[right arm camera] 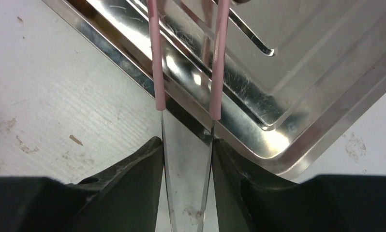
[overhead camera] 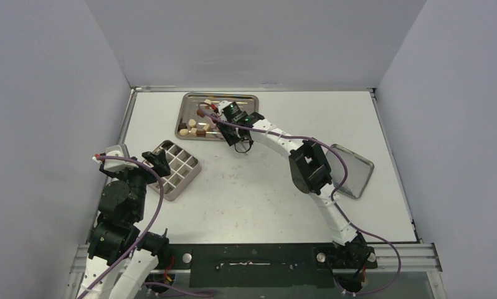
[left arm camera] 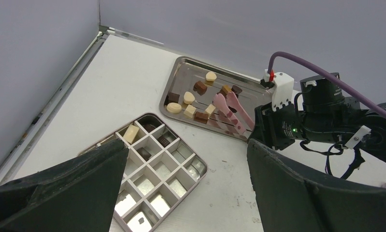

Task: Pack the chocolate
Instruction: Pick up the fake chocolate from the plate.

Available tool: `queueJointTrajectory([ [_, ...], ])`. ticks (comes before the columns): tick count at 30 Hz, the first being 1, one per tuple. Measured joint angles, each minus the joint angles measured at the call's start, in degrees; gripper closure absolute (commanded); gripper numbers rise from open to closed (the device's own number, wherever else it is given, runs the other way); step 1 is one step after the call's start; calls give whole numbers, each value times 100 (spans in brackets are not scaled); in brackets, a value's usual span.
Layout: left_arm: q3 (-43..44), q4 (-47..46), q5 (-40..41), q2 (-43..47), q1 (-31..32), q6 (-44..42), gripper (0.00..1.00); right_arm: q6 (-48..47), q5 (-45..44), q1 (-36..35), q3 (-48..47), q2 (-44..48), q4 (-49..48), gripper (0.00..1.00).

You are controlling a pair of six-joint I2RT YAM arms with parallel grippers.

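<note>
The chocolate [left arm camera: 189, 98] lies mostly in a steel tray [left arm camera: 184, 72] at the far edge of the tabletop, left of its middle; cream, mid-brown and dark chunks are strewn over the tray's left half; a few more sit in the far compartments of a divided box [left arm camera: 202, 166] toward the left edge, one cream and two dark, best seen from the left wrist; from above these are too small to tell apart. The right gripper [right arm camera: 186, 150] clamps the bare metal arms of the pink tongs [left arm camera: 227, 111], one finger against each; its own camera cuts off the tong tips at the top, so only the left wrist view shows them reaching among the pieces, and whether they pinch one I cannot tell. The left gripper [left arm camera: 187, 159] hangs wide and empty above the box, its fingers hiding the near-left compartments. A second steel tray [overhead camera: 352, 171], partly hidden under the right arm, shows only from above.
</note>
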State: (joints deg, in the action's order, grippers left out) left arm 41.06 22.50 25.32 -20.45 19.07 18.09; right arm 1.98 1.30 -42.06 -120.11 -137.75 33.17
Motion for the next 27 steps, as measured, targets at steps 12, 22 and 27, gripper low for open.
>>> queueJointTrajectory([
  [12,0,0,0,0,-4,-33,8,26,39,2,-734,-555,149,62],
  [22,0,0,0,0,-4,-33,8,39,0,9,-881,-649,186,67],
  [27,0,0,0,0,-4,-33,8,39,0,15,-942,-651,210,71],
])
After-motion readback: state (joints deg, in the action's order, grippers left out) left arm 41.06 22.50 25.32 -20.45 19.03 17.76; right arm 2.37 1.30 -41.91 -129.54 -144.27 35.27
